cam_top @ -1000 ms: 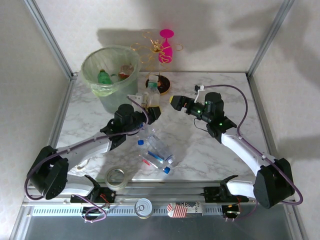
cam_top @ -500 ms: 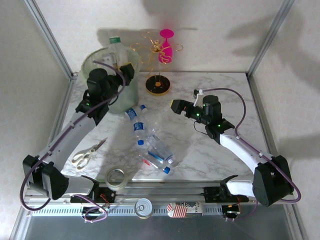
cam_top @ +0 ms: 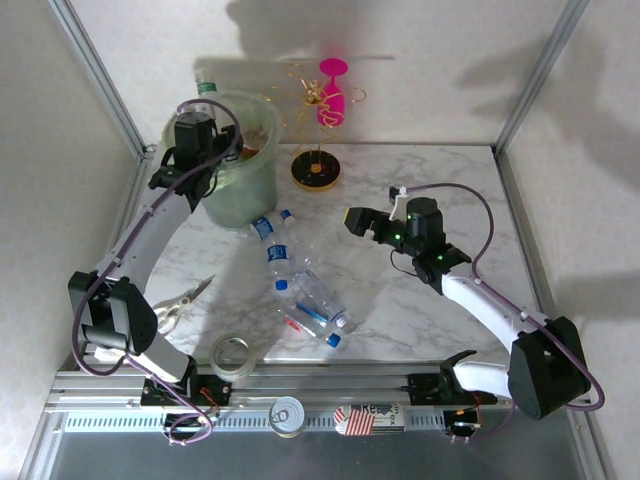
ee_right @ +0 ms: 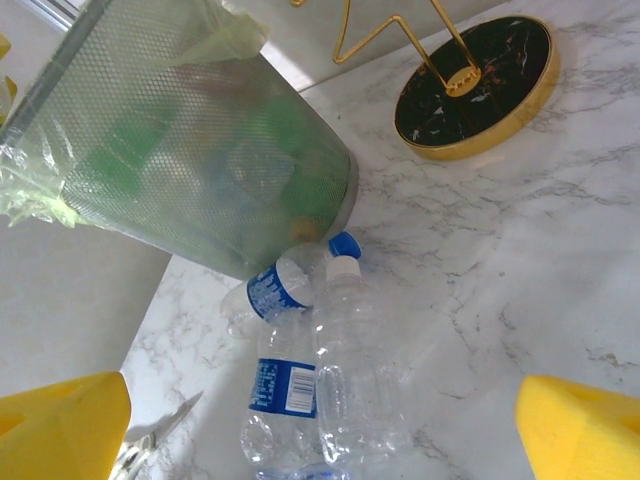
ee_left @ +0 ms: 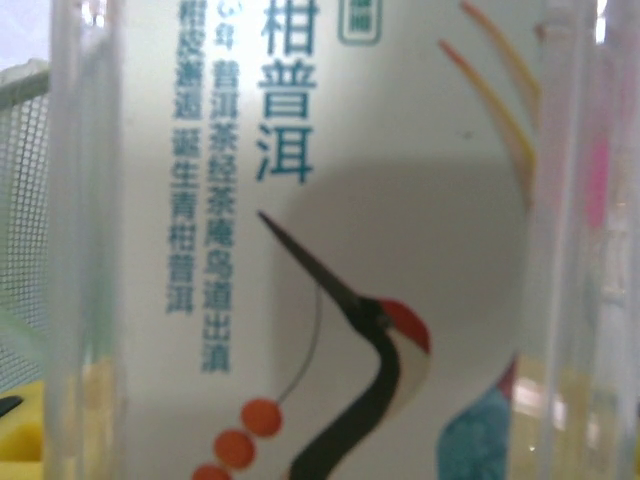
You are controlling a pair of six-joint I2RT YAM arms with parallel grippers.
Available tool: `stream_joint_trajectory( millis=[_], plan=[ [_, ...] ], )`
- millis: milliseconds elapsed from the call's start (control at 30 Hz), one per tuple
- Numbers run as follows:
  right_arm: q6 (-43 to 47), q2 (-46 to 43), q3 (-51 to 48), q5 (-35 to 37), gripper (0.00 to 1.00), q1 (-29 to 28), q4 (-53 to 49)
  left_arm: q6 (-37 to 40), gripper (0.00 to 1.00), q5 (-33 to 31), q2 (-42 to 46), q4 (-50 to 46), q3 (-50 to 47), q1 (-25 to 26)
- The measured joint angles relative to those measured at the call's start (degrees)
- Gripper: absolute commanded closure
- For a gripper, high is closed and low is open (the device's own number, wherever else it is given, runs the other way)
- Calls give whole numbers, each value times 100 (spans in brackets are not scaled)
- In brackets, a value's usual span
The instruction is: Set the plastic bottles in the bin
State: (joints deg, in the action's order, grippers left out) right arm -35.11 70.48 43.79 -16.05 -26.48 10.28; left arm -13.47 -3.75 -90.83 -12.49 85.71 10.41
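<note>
My left gripper (cam_top: 202,112) is shut on a white-labelled bottle (cam_top: 205,82) with a green cap, held upright over the far left rim of the bin (cam_top: 232,185). Its crane-printed label (ee_left: 380,200) sits close against the left wrist camera. The bin, grey-green mesh with a pale green bag, holds several bottles (ee_right: 150,165). Several clear blue-capped bottles (cam_top: 281,253) lie on the marble just in front of it, two side by side (ee_right: 285,385) (ee_right: 358,360) and one against the bin's foot (ee_right: 272,292). My right gripper (cam_top: 356,220) hovers open to their right, yellow pads (ee_right: 60,430) spread wide.
A gold wire stand on a black round base (cam_top: 315,168) (ee_right: 475,90) stands right of the bin, with a pink goblet (cam_top: 333,92) behind it. Scissors (cam_top: 178,302) lie at the left, a tape roll (cam_top: 232,353) near the front edge, a can (cam_top: 290,415) on the front rail.
My left arm has lifted the white-labelled bottle from the middle of the table and swung it up and left over the bin. The right gripper has drifted slightly toward the front.
</note>
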Motion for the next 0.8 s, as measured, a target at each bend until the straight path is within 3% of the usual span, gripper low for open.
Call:
stream_joint_trajectory(
  millis=[233, 533, 800],
  plan=[
    [63, 0, -2, -2, 1, -2, -68, -31, 2, -68, -11, -79, 68, -17],
    [400, 234, 46, -96, 7, -243, -116, -289, 0, 188, 208, 22, 22, -17],
    [1067, 1169, 553, -216, 9, -850, -820, -892, 0, 1106, 1683, 1073, -1491, 138]
  ],
)
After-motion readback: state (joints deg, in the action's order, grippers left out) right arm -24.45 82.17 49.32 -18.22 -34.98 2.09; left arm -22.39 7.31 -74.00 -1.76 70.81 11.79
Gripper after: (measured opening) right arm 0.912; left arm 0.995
